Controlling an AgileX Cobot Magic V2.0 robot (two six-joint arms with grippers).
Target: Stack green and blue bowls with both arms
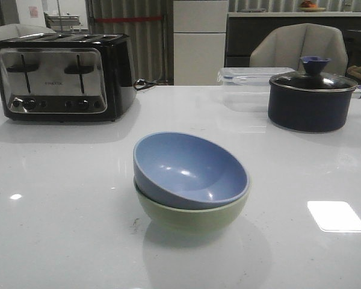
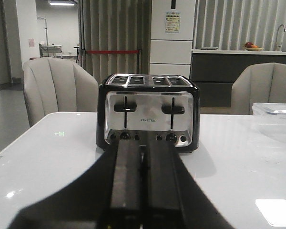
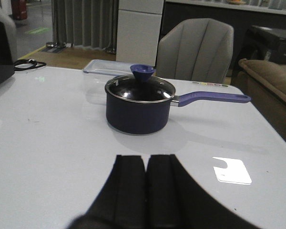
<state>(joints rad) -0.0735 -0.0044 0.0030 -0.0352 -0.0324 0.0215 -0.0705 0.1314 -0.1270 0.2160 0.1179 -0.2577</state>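
Observation:
The dusty blue bowl (image 1: 189, 170) sits tilted inside the pale green bowl (image 1: 192, 217) at the middle of the white table, in the front view. Neither arm shows in the front view. My left gripper (image 2: 142, 148) is shut and empty, held above the table and facing the toaster. My right gripper (image 3: 146, 158) is shut and empty, held above the table and facing the pot. The bowls show in neither wrist view.
A black and chrome toaster (image 1: 63, 77) stands at the back left and also shows in the left wrist view (image 2: 148, 112). A dark blue pot with a glass lid (image 1: 310, 99) stands at the back right, a clear plastic box (image 1: 246, 78) behind it. Chairs stand beyond the table's far edge.

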